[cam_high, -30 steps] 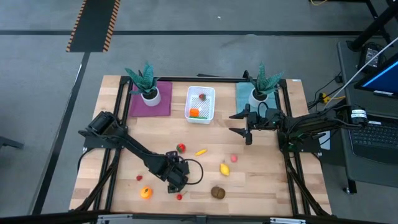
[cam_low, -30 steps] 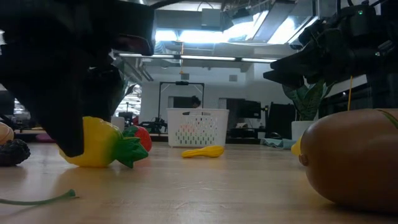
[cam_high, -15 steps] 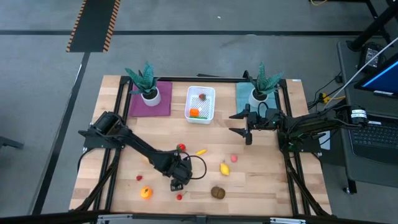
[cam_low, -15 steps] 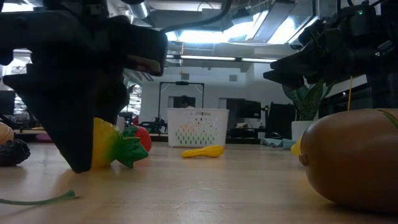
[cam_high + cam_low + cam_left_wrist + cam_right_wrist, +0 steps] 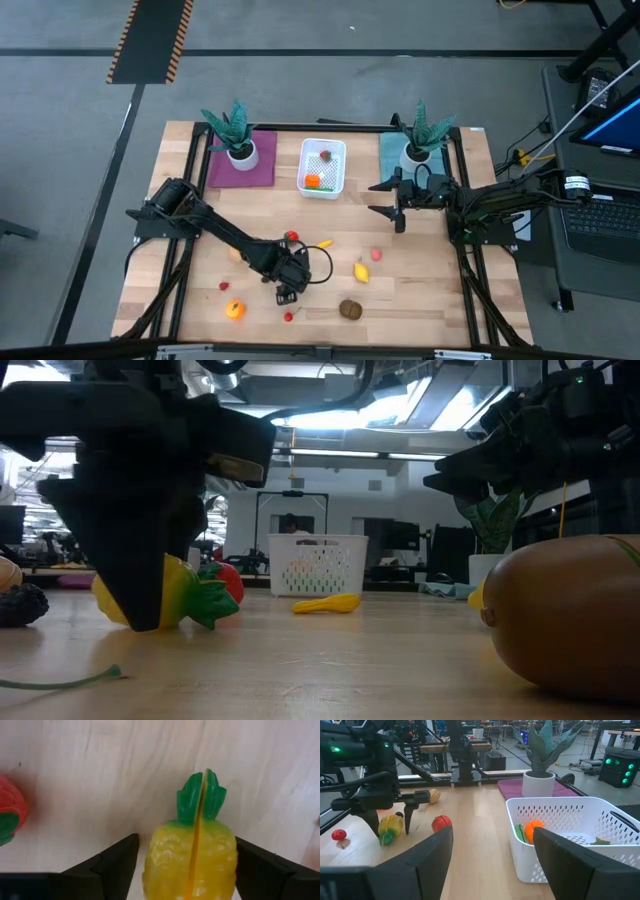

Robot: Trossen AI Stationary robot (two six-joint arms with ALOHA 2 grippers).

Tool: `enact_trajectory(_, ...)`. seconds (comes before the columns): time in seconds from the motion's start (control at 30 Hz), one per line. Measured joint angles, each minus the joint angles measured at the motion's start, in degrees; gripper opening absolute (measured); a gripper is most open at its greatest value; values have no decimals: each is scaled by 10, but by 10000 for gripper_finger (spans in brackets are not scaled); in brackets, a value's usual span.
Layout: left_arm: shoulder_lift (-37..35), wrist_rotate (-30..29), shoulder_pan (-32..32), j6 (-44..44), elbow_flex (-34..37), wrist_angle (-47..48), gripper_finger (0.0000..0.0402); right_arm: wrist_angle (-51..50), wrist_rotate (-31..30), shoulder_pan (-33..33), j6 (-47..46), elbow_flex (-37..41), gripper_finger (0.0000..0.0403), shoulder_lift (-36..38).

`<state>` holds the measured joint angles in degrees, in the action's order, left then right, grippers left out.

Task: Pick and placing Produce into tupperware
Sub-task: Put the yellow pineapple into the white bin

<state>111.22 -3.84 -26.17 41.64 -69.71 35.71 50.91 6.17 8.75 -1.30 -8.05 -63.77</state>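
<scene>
A yellow toy pineapple (image 5: 192,855) with a green crown lies on its side on the wooden table, near the front middle. My left gripper (image 5: 187,850) points down over it, open, with one finger on each side and a narrow gap to each; the right wrist view shows this too, with the pineapple (image 5: 390,827) between the fingers. In the high view the left gripper (image 5: 289,287) hides the fruit. The white tupperware (image 5: 303,170) stands at the far middle with an orange piece and a red one inside. My right gripper (image 5: 374,197) hangs open and level, right of the tub.
Loose produce lies around: a red strawberry (image 5: 291,237), a yellow banana (image 5: 323,243), a lemon (image 5: 361,271), a brown piece (image 5: 350,309), an orange (image 5: 234,310) and small red ones. Two potted teal plants stand on a purple mat (image 5: 240,168) and a teal mat (image 5: 392,155) at the far edge.
My left gripper has come down and shifted a little toward the table's right edge, so that its fingers now stand on either side of the pineapple. The pineapple has stayed where it was.
</scene>
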Motion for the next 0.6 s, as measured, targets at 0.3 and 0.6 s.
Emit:
enact_trajectory(0.3,-3,16,11,3,0,13,185,0,0,0,0,0,278,0)
enact_trajectory(0.6,-40,37,8,0,3,26,181,-1,0,0,0,0,278,0)
